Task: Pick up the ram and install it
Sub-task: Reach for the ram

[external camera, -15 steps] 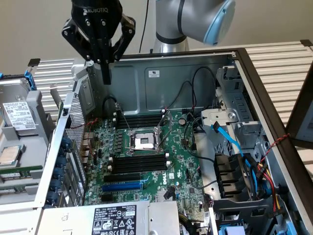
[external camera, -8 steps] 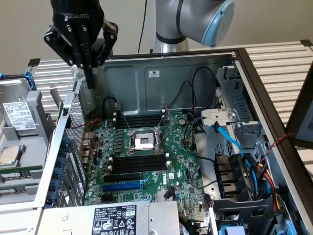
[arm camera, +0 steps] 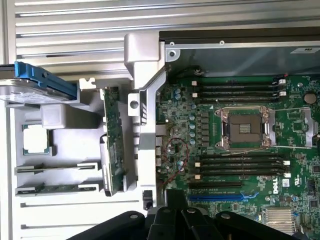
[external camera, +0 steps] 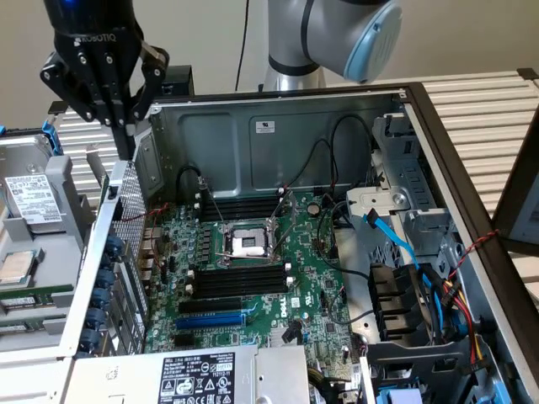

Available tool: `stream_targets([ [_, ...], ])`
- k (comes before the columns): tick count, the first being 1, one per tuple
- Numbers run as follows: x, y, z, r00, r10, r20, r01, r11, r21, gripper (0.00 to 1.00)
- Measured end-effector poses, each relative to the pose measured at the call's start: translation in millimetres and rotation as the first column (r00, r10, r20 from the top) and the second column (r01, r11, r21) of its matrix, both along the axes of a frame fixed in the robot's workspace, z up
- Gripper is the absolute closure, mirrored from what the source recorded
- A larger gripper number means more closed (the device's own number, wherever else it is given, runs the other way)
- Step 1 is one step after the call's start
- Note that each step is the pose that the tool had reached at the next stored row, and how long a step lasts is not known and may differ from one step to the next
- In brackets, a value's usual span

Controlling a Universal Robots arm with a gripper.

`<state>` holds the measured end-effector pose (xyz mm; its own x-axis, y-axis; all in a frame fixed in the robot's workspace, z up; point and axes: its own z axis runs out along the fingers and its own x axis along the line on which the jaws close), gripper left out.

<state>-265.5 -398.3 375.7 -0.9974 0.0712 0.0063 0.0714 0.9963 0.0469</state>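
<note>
Two ram (arm camera: 60,188) sticks lie in the grey tray (arm camera: 75,150); gripper (external camera: 127,143) jaws closed, empty, above the case (external camera: 227,151)

Soft, even light comes from overhead, I think. The slatted table (arm camera: 65,30) looks washed pale, the case's back wall (external camera: 244,151) carries a mild sheen, and shadow pools around the drive bay (external camera: 404,311). My gripper (arm camera: 176,199) reads near-black.

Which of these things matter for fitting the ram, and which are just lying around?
For the job: ram, gripper, black memory slots, motherboard.
Lying about: hard drive, loose processor, blue cable.
</note>
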Motion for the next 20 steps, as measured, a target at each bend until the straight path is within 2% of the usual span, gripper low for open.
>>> stream_targets([
  [20, -90.8, 0.0, -14.2, 1.0, 0.0, -0.0048, 0.0, 1.0, 0.0, 0.89],
])
